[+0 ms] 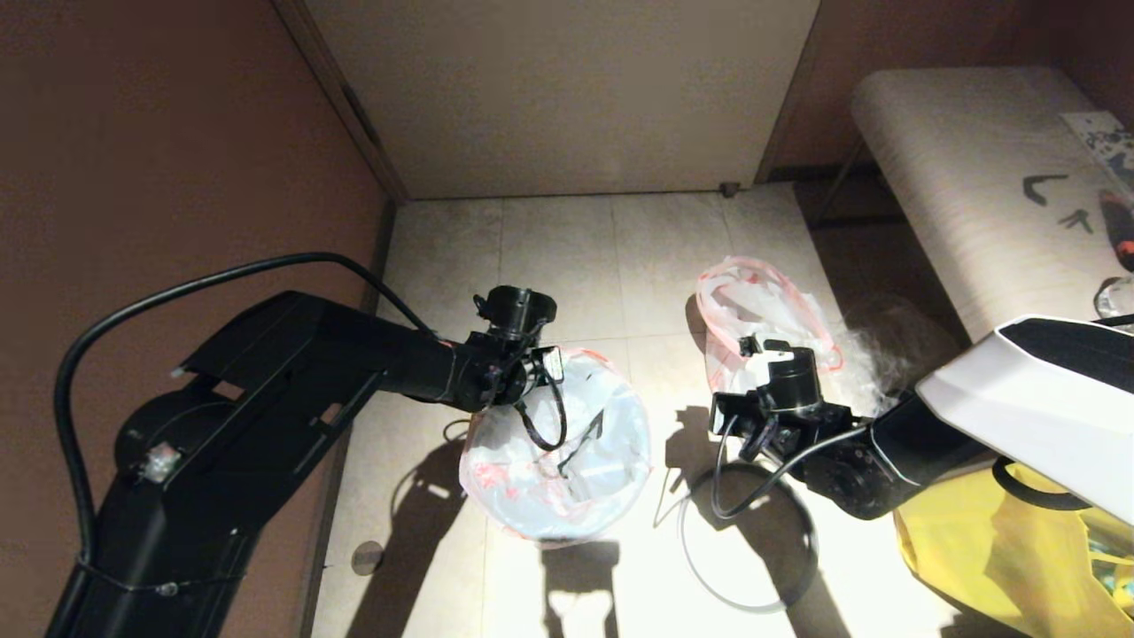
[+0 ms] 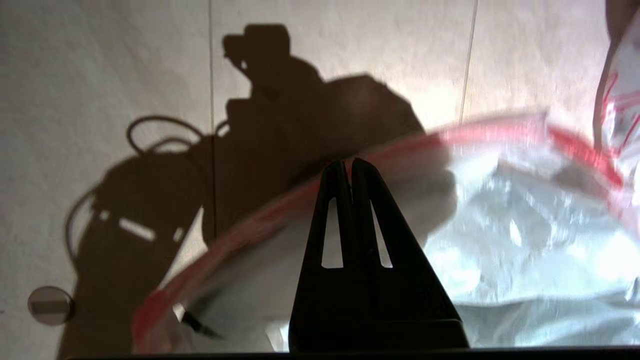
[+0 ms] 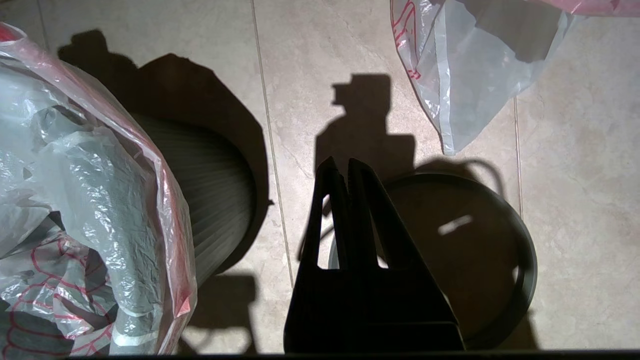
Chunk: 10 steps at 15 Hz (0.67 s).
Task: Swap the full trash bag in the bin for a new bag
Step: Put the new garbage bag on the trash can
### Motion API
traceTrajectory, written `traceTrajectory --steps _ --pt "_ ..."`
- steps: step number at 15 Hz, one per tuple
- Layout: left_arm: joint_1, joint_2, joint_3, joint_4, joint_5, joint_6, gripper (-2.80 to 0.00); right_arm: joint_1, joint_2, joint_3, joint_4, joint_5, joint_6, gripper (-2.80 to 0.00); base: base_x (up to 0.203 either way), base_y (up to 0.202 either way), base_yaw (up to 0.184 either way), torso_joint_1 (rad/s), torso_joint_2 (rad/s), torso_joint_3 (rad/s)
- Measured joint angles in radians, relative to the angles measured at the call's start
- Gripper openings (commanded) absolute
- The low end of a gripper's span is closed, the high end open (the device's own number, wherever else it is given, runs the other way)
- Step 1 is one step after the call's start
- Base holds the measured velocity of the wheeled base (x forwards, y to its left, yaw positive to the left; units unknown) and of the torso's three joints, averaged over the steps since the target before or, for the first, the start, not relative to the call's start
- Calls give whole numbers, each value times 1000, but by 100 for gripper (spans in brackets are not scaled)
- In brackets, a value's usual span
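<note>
- The black left arm reaches in from the left side of the tiled floor (image 1: 567,239), forearm roughly level and wrist bent down over the bin. The left end effector (image 2: 348,167) has its two fingers pressed together at the red hem; whether they pinch any plastic I cannot tell.
- The small round grey ribbed wastebasket (image 3: 220,195) stands near the middle of the floor. A thin translucent white bag with a red-orange drawstring hem (image 1: 567,443) is spread over its mouth, crumpled inside. No bottles show through it, so it is probably the new liner being seated.
- The thin grey hoop (image 1: 700,576) lies flat on the floor just right of the bin, apart from it, likely set off so that the bag could go on first.
- The right end effector (image 3: 345,167) hovers above that hoop, fingers pressed together on nothing, the arm angled in from the right.
- A second translucent white bag with a pink-red hem (image 1: 753,301) lies limp farther back, towards the wall.
- A big yellow bag (image 1: 992,558) sits at the near right corner.
</note>
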Motion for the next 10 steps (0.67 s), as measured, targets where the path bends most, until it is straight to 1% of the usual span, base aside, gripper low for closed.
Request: traceTrajectory --steps 10 --pt "4 21 -38 5 0 -38 -280 -5 22 1 -13 0 0 -280 0 0 0 0 0 0"
